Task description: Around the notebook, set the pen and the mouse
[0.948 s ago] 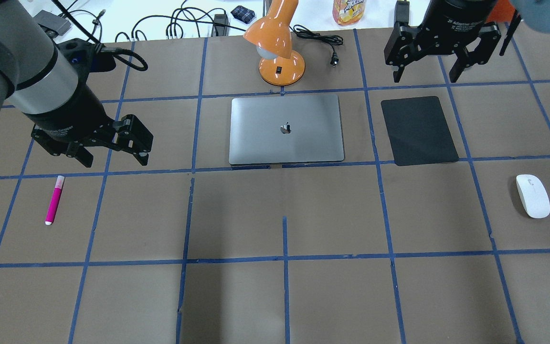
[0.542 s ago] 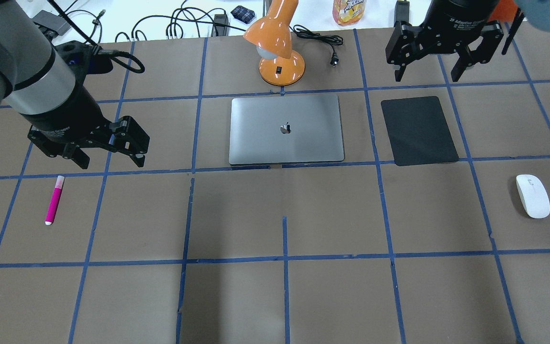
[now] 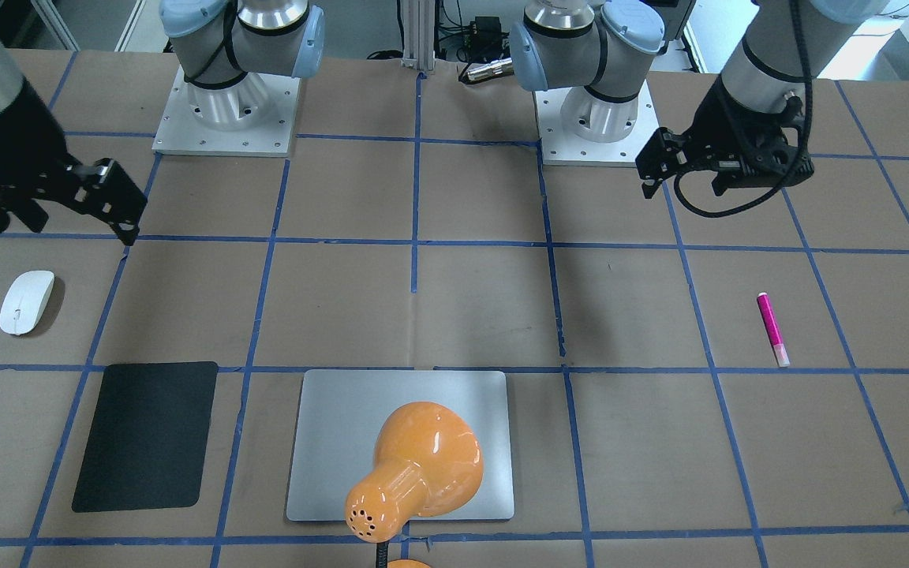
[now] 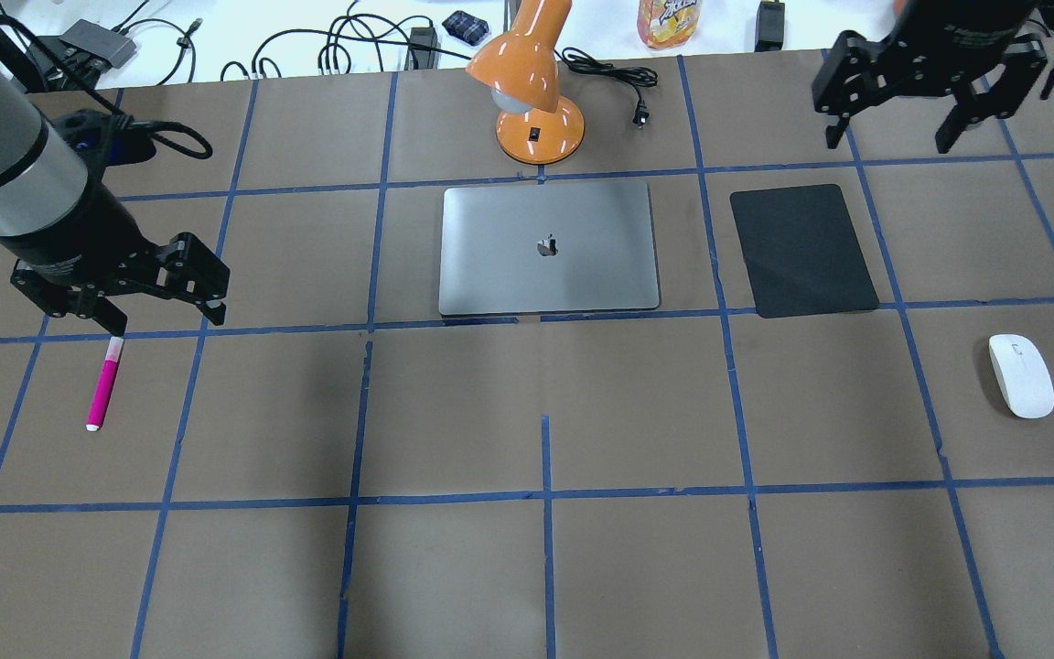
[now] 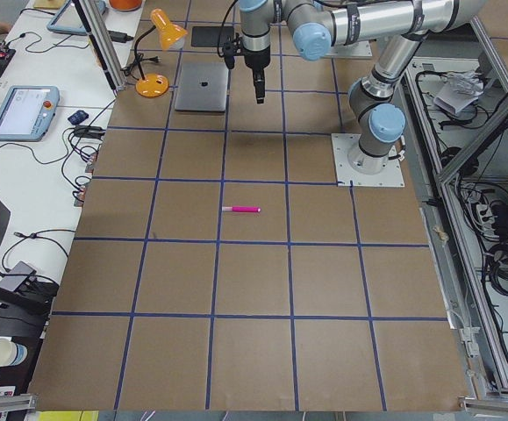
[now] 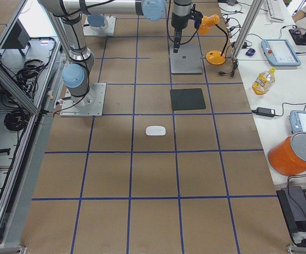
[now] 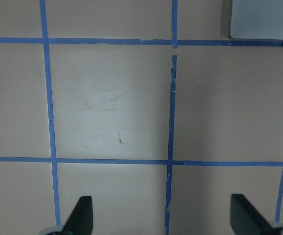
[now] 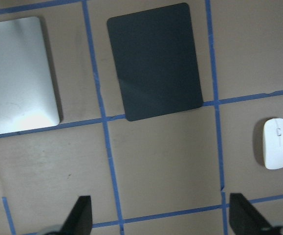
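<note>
We see the pen (image 4: 104, 384) lying flat at the left of the overhead frame, the mouse (image 4: 1021, 375) far right, both well apart from the centre notebook (image 4: 547, 247). The left claw (image 4: 164, 318) and right claw (image 4: 887, 144) are spread and empty. Pen probably light, stiff, may roll: pinch mid-barrel. Mouse glossy, likely slippery: grip across its long sides.

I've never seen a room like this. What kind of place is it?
Probably a robotics lab: a grey-and-blue left robot arm and right robot arm bolted to a brown paper-covered table gridded with blue tape, beside a white bench with black cables.
</note>
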Controlling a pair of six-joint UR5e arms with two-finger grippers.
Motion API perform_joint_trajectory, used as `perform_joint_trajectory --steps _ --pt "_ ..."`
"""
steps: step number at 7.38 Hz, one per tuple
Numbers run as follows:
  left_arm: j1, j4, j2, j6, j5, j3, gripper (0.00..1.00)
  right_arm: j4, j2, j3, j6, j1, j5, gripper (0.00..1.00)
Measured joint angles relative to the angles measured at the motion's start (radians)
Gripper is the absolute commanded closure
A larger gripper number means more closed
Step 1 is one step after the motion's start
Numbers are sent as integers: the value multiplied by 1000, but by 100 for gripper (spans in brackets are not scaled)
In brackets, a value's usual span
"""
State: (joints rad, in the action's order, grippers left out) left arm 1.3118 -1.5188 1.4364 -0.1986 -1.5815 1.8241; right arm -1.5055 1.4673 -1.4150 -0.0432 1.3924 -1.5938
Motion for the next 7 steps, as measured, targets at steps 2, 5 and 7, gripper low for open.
perform_joint_trajectory --steps 2,5,7 --pt "-150 145 28 -182 0 82 0 11 -4 -18 -263 -162 -2 0" --pt "-320 298 92 -323 0 147 0 1 -11 -97 -426 -313 -42 0" --pt "-358 398 164 -379 1 162 0 -80 -22 -182 -441 -368 -77 0"
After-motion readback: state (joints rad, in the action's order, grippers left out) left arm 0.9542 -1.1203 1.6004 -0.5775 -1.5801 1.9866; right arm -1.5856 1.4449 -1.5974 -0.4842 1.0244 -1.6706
